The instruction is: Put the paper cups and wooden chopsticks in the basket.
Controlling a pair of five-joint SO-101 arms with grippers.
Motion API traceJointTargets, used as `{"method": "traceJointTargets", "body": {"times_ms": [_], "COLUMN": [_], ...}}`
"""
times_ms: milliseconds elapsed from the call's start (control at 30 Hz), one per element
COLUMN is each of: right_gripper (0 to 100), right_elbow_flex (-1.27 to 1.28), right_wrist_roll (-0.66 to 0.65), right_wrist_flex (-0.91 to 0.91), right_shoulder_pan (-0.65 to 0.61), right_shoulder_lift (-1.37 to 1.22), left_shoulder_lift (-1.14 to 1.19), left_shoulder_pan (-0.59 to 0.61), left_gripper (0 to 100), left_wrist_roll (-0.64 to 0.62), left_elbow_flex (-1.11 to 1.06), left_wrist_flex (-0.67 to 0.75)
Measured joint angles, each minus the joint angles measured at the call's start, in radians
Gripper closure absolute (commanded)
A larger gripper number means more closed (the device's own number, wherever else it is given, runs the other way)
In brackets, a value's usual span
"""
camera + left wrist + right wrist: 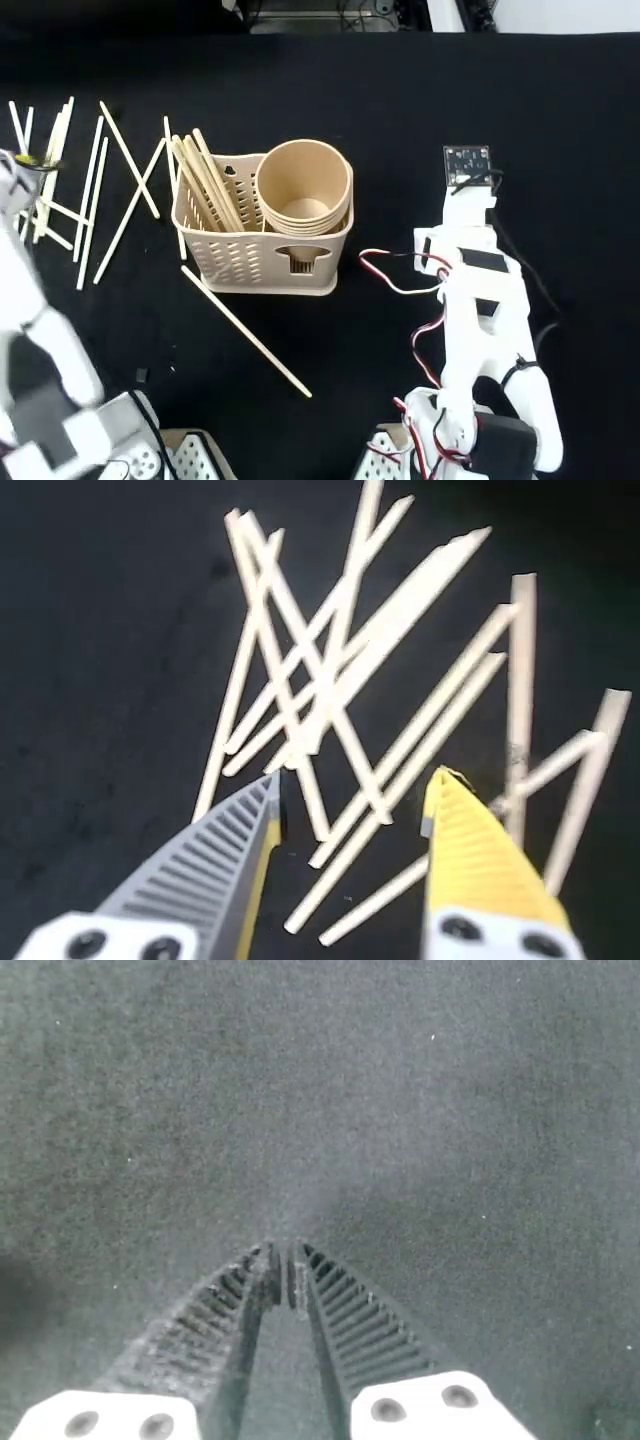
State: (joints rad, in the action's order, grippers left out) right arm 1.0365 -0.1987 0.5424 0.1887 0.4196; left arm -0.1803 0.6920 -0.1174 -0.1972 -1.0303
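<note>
A stack of paper cups stands upright in the right compartment of the basket, and a bundle of wooden chopsticks leans in the left compartment. One loose chopstick lies slantwise on the black tabletop just in front of the basket. More scattered chopsticks lie criss-crossed to the basket's left. The left claw hangs over that pile with its fingers spread wide, gripping nothing. The right claw is on the basket's other side, well apart from it, over bare tabletop, its fingertips pressed together and holding nothing
</note>
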Motion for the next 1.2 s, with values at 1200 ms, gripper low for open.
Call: {"method": "traceJointTargets", "body": {"times_ms": [1200], "right_gripper": [96.3], "right_elbow_flex": [0.000], "right_wrist_roll": [0.000], "right_wrist_flex": [0.000], "right_shoulder_pan": [0.000], "right_shoulder_lift": [0.000], "left_shoulder_lift": [1.471], "left_shoulder_pan": [0.049], "left_gripper": [97], "left_wrist_roll": [-0.172], "left_elbow_flex": [1.694], "left_wrist_flex": [-0.644]}}
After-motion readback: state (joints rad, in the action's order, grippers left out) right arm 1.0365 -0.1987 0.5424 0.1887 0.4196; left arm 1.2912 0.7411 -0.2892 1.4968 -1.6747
